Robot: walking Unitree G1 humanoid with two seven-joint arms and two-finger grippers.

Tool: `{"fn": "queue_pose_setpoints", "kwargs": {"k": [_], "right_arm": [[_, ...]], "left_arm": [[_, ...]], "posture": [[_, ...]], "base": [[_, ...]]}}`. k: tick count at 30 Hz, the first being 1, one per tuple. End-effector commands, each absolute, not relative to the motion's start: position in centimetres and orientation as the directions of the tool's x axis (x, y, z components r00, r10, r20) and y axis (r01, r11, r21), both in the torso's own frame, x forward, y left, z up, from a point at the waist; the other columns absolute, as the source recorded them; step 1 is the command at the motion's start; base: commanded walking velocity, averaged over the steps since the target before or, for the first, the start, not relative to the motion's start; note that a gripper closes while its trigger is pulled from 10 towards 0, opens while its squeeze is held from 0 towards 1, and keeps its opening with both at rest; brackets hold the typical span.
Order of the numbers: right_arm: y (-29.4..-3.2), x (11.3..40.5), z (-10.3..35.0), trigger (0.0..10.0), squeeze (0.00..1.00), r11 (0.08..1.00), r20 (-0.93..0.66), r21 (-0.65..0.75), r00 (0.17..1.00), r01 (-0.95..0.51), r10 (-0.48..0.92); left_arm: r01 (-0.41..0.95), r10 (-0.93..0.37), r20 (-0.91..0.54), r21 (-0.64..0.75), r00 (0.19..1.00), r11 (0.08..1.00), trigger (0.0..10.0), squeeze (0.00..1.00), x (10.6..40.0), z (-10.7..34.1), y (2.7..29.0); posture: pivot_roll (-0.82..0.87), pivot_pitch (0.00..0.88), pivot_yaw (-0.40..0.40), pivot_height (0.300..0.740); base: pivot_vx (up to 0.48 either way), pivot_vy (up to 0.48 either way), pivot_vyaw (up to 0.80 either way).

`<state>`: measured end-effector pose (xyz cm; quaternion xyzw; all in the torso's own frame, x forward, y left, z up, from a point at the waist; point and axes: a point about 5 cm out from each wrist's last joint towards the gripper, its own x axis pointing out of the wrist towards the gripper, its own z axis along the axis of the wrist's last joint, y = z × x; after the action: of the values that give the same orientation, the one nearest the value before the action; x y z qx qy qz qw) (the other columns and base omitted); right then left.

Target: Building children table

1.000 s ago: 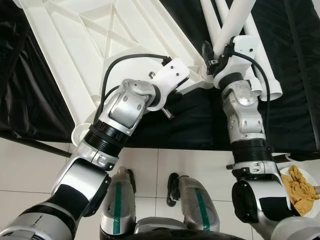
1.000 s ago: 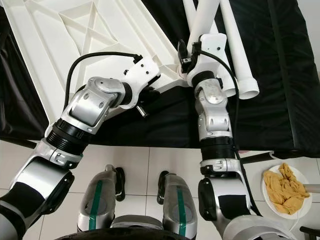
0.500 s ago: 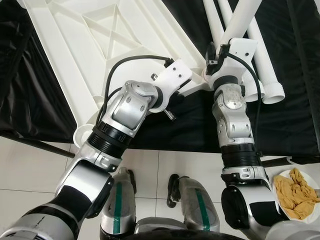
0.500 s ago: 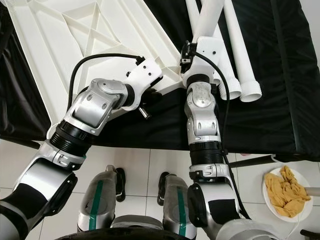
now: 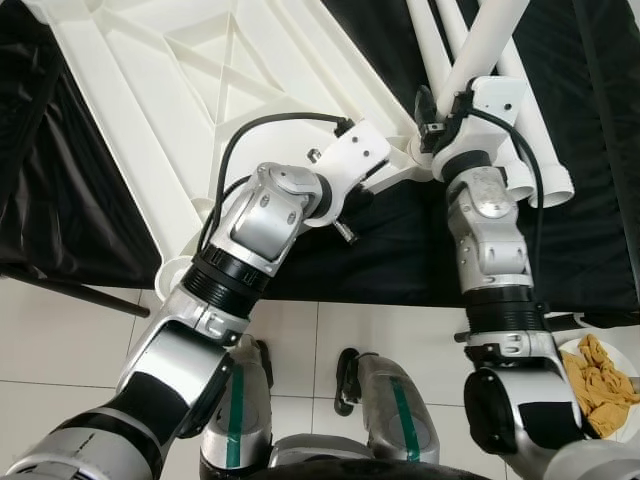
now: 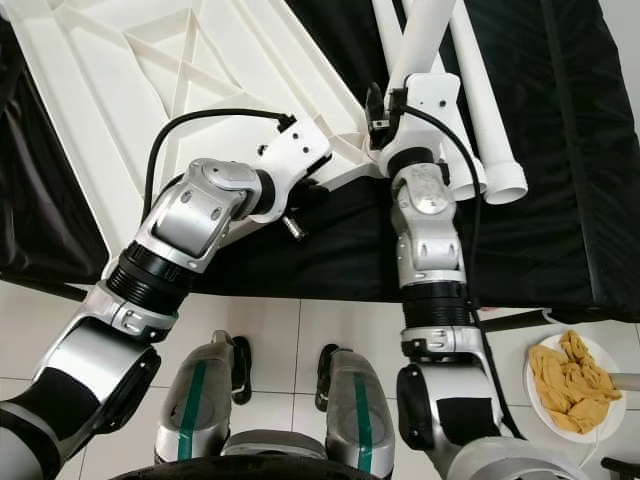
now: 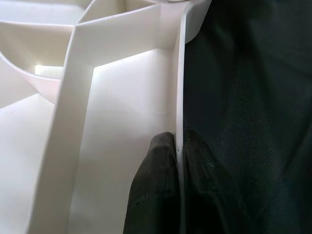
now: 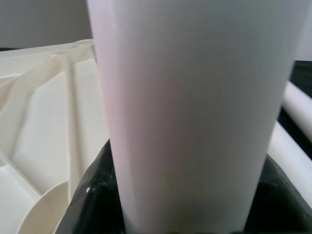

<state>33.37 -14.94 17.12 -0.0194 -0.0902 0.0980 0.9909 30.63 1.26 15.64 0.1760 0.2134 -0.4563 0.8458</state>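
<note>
The white tabletop (image 5: 190, 90) lies upside down on a black cloth (image 5: 400, 250), its ribbed underside facing up and one corner hanging over the cloth's near edge above the tiled floor (image 5: 60, 350). At the tabletop's near right corner a white leg (image 6: 420, 40) stands tilted — the right gripper (image 8: 183, 214) is clamped around it, its black fingers (image 8: 92, 204) pressed to either side of the tube. More legs (image 6: 480, 110) lie flat on the cloth just beside it, touching one another, their open ends toward the robot. The left gripper (image 7: 179, 161) pinches the tabletop's thin edge wall near that same corner, one finger inside the rim and one outside against the cloth. On the floor to the right sits a white plate (image 6: 540, 395) with a crumpled yellow rag (image 6: 570, 375) in it. The robot's feet (image 6: 280, 400) stand on the tiles below.
</note>
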Motion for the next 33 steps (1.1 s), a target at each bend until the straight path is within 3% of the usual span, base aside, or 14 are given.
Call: {"fn": "queue_pose_setpoints", "kwargs": {"k": [1, 4, 7, 10, 16, 24, 25, 33], "right_arm": [[-13.2, 32.7, 14.9, 0.0, 0.0, 0.923, 0.083, -0.044, 0.92, -0.381, 0.384], [-15.1, 33.3, 15.9, 0.0, 0.0, 0.867, 0.09, -0.092, 0.863, -0.49, 0.497], [-15.4, 33.5, 16.1, 0.0, 0.0, 0.858, 0.089, -0.107, 0.855, -0.503, 0.512], [-16.0, 33.6, 16.5, 0.0, 0.0, 0.78, 0.08, -0.109, 0.776, -0.617, 0.625], [-17.0, 34.3, 17.0, 0.0, 0.0, 0.744, 0.104, -0.084, 0.736, -0.663, 0.669], [-18.0, 35.4, 17.3, 0.0, 0.0, 0.755, 0.085, -0.115, 0.75, -0.646, 0.656], [-17.9, 35.6, 17.1, 10.0, 0.0, 0.772, 0.057, -0.132, 0.772, -0.622, 0.632], [-17.0, 35.9, 16.4, 10.0, 0.0, 0.851, 0.051, -0.116, 0.852, -0.513, 0.52]], "left_arm": [[0.745, -0.596, -0.497, 0.171, 0.63, 0.645, 10.0, 0.0, 31.5, 15.4, 2.1], [0.747, -0.596, -0.5, 0.175, 0.629, 0.641, 10.0, 0.0, 31.6, 15.4, 2.2], [0.748, -0.596, -0.5, 0.176, 0.628, 0.64, 10.0, 0.0, 31.6, 15.4, 2.2], [0.754, -0.602, -0.499, 0.177, 0.623, 0.633, 10.0, 0.0, 31.5, 15.4, 2.0], [0.755, -0.602, -0.5, 0.179, 0.622, 0.631, 10.0, 0.0, 31.5, 15.4, 2.0], [0.755, -0.6, -0.503, 0.184, 0.623, 0.63, 10.0, 0.0, 31.5, 15.4, 2.2], [0.754, -0.599, -0.503, 0.184, 0.623, 0.63, 10.0, 0.0, 31.5, 15.4, 2.2], [0.755, -0.598, -0.505, 0.183, 0.622, 0.63, 10.0, 0.0, 31.4, 15.4, 2.2]], "posture": [[0.06, 0.094, -0.028, 0.74], [0.05, 0.086, -0.025, 0.74], [0.05, 0.085, -0.025, 0.74], [0.05, 0.083, -0.023, 0.74], [0.06, 0.08, -0.018, 0.74], [0.07, 0.081, -0.018, 0.74], [0.07, 0.081, -0.019, 0.74], [0.07, 0.09, -0.021, 0.74]], "base": [[0.0, 0.0, 0.0], [0.0, 0.0, 0.0], [0.0, 0.0, 0.0], [0.0, 0.0, 0.0], [0.0, 0.0, 0.0], [0.0, 0.0, 0.0], [0.0, 0.0, 0.0], [0.0, 0.0, 0.0]]}}
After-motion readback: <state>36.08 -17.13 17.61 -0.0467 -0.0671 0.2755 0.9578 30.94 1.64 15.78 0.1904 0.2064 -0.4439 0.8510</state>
